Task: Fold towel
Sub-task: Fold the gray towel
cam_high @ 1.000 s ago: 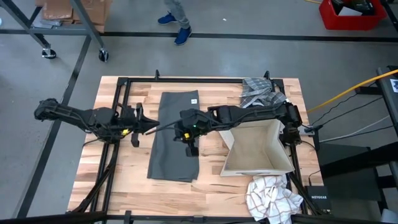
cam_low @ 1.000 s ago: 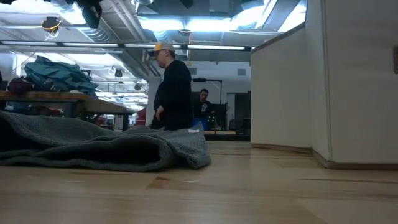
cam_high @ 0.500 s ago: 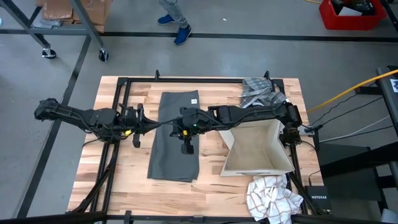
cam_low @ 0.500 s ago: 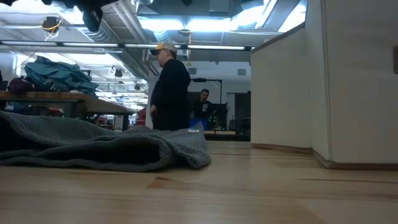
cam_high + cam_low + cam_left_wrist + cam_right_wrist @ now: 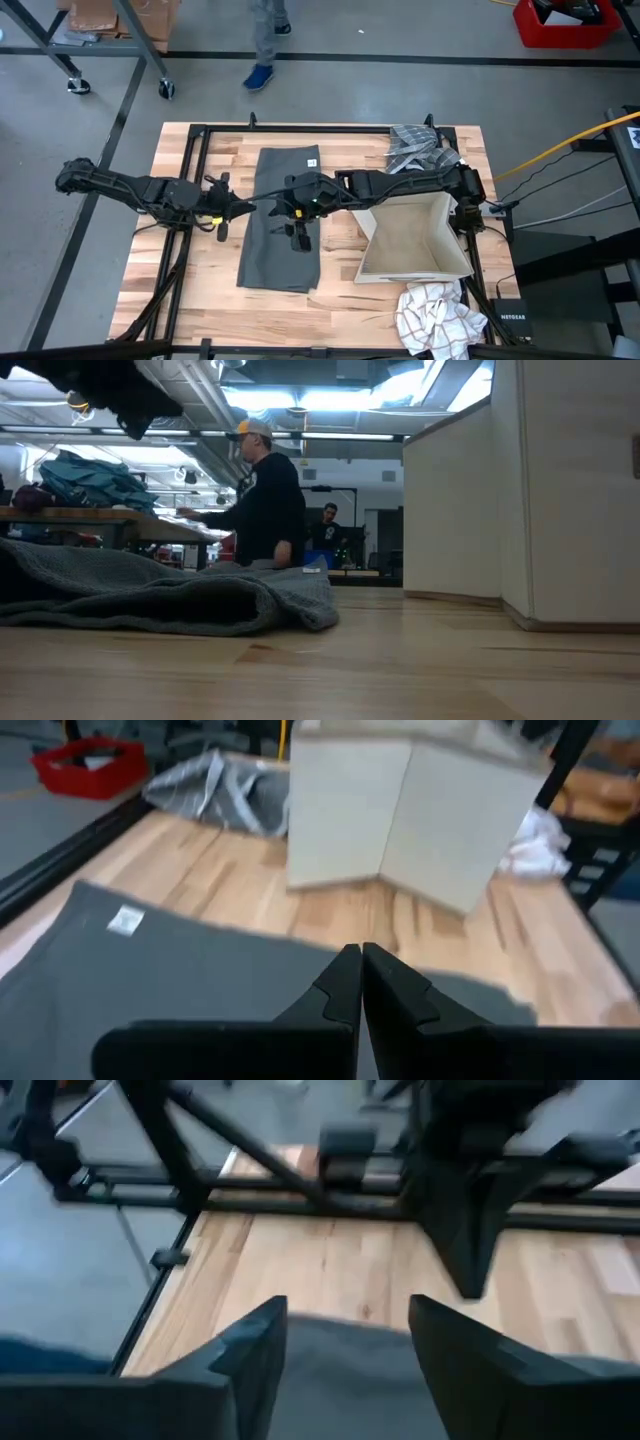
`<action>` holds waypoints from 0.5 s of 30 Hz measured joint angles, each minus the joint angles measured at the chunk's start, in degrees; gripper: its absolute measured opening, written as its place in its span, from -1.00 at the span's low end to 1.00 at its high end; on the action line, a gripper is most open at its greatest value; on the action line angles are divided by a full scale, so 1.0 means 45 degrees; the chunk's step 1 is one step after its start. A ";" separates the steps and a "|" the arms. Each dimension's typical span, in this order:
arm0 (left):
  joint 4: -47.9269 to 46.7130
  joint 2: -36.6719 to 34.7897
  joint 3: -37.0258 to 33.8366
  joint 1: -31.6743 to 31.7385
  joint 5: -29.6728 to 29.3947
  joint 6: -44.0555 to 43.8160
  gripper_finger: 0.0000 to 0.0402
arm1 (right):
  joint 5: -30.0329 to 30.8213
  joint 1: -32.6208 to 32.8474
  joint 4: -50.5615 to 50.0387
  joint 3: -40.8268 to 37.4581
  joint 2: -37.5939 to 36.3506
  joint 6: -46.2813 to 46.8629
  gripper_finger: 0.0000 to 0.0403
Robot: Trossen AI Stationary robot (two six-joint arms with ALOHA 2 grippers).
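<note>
The right end effector (image 5: 299, 228) has just spread apart over the gray towel (image 5: 280, 225), which lies unchanged on the table below.

The right tool (image 5: 345, 1342) hangs parted above the gray towel (image 5: 340, 1380) on the wooden table (image 5: 330, 1270).

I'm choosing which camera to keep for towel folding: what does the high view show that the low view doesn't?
Only the high view shows both arms: the right gripper open over the grey towel, the left gripper shut at the towel's left edge. It also shows the striped cloth at the table's far right corner and the white cloth at its near right corner.

Only the low view shows the room behind: a person at a bench, bags piled there.

Both show the towel, the wooden table and the beige box.
</note>
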 joint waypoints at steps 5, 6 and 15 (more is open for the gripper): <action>-0.1509 0.0000 0.0000 0.0000 0.0000 0.0002 -0.97 | 0.1060 0.0186 0.0951 0.0000 -0.0006 -0.0137 0.01; -0.1780 0.0000 0.0000 0.0000 0.0000 0.0004 -0.97 | 0.0922 0.0190 0.0984 0.0000 -0.0015 -0.0137 -0.03; -0.3911 0.0000 -0.0003 -0.0004 0.0000 -0.0021 -0.97 | -0.0930 0.0171 0.0540 0.0000 -0.0039 -0.0149 -0.20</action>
